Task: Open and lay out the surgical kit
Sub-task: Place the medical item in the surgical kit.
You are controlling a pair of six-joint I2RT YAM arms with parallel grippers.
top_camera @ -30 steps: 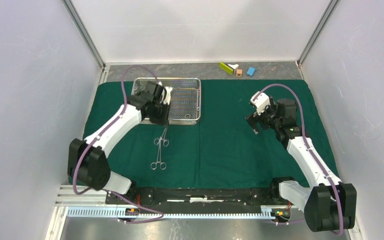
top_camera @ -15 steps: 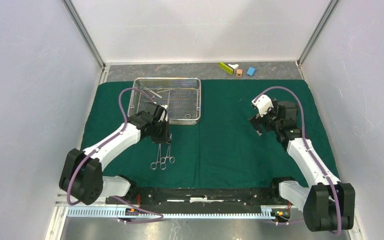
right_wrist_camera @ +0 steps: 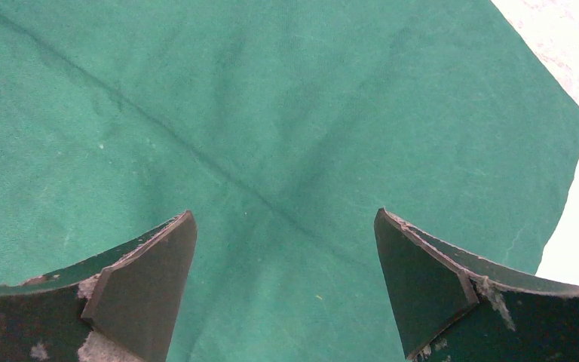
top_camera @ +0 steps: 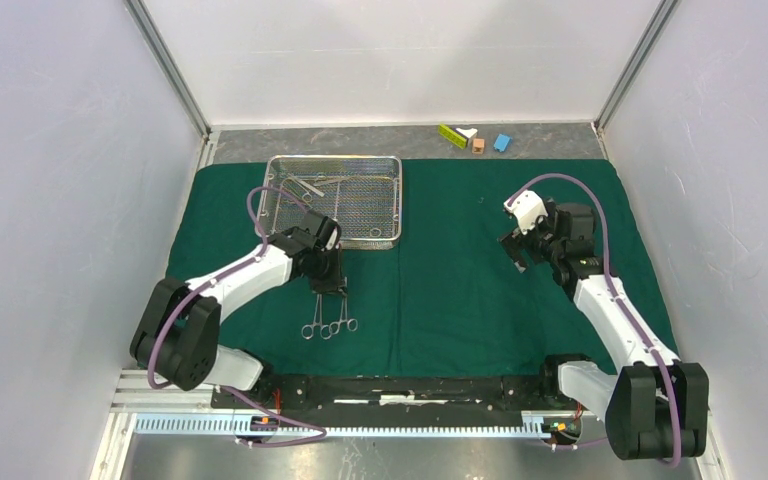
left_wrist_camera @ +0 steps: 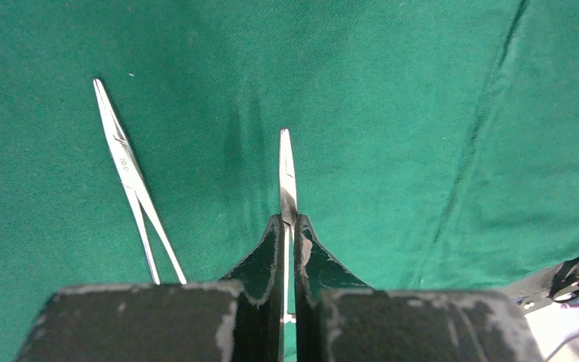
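Step in hand: laying instruments out on the green drape [top_camera: 440, 300]. Toward its near edge one clamp [left_wrist_camera: 130, 181] lies flat. Just beside it, the left fingers [left_wrist_camera: 271, 256] are clenched on a second clamp [left_wrist_camera: 286, 170]. Next move, as judged: lower and release it parallel. The right fingers [right_wrist_camera: 151, 279] are spread and grasp nothing. Farther back, the mesh tray [top_camera: 397, 200] holds more instruments [top_camera: 310, 185].

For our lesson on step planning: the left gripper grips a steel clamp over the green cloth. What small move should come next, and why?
Probably lower slightly and open the left gripper: the held clamp already points roughly alongside the laid clamp, with bare green cloth beneath it.
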